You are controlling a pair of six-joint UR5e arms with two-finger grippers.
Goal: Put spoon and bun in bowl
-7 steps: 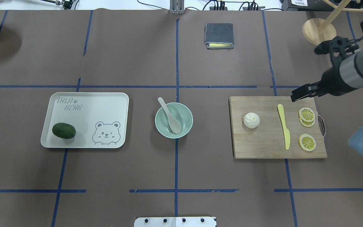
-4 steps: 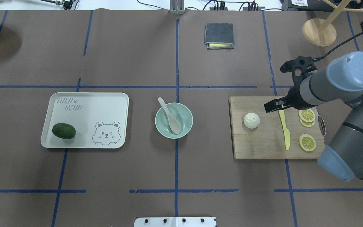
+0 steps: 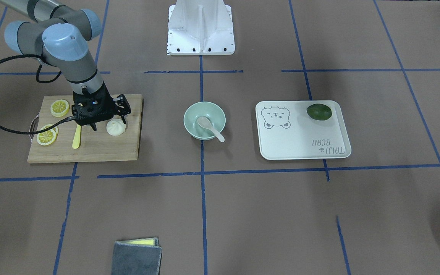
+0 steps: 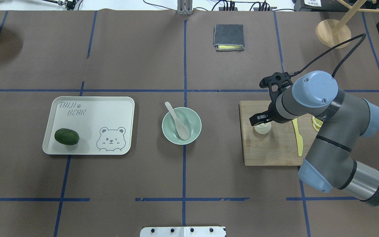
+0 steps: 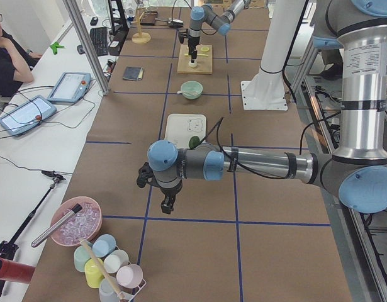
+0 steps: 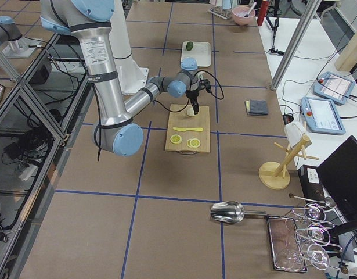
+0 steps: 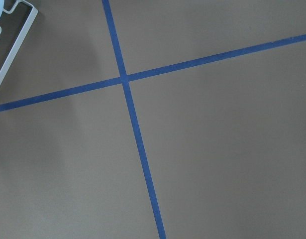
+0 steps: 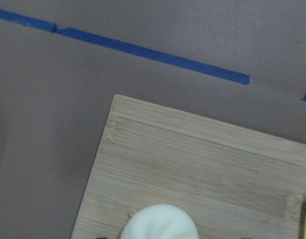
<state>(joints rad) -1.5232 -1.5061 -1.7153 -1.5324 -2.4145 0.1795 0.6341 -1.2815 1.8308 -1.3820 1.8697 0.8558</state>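
The right gripper point(image 3: 109, 125) hangs with its jaws spread directly above the bun point(image 3: 116, 128), not touching it as far as the front view shows. The bun sits pleats-up on the wooden cutting board point(image 4: 275, 148), well to the right of the bowl point(image 4: 194, 126).

The bun looks soft and light, likely to dent under a hard squeeze, so the sensible hold is a gentle pinch across its widest part, low on the sides and clear of the pleated crown. Being round, it has no long axis, and any approach angle should serve.

The spoon point(image 4: 179, 122) already lies in the bowl. Its scoop rests on the bowl's floor and its handle leans over the far rim, its long axis pointing away from the robot and a little to its left.

A yellow knife point(image 4: 297, 138) and lemon slices point(image 3: 47, 136) lie farther right of the bowl than the bun. A bear-print tray point(image 4: 110, 108) holding a dark green fruit point(image 4: 66, 136) sits to the bowl's left.

The left gripper point(image 5: 167, 204) hangs over bare table far beyond that tray. Whether it is spread or closed cannot be told.
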